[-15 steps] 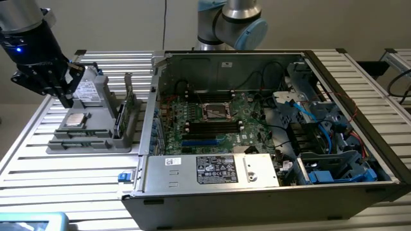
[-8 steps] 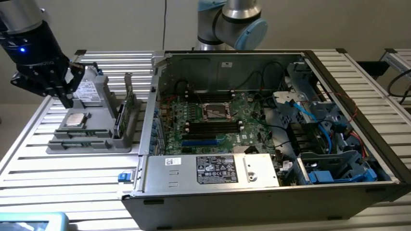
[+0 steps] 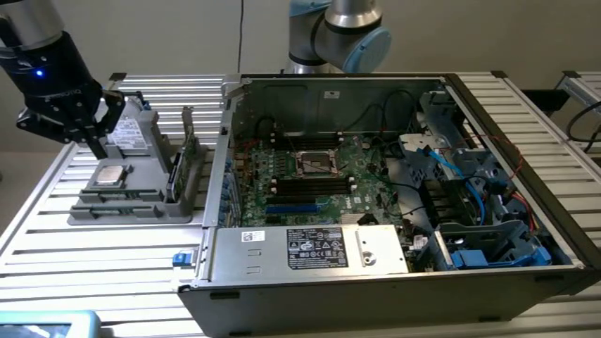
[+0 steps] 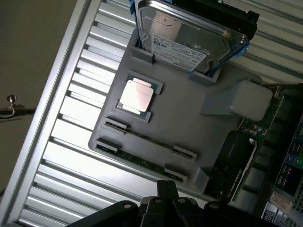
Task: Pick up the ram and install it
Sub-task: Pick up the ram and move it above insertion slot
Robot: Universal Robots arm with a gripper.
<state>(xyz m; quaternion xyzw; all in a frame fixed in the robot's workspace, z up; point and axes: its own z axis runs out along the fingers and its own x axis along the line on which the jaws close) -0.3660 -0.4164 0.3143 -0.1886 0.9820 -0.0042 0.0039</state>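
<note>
Ram (image 4: 142, 161) not picked yet, on edge in tray (image 4: 189, 118) at 9 o'clock of case (image 3: 376, 296) in exterior view, 6 o'clock of CPU (image 3: 111, 174); claw (image 3: 97, 146) clenched empty above tray by drive (image 3: 131, 130); pick and install both left.

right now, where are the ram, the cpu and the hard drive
ram (image 4: 140, 161): wrist view, middle of the stick's edge
cpu (image 4: 137, 94): wrist view, centre of its silver lid
hard drive (image 4: 191, 29): wrist view, its metal cover
</note>
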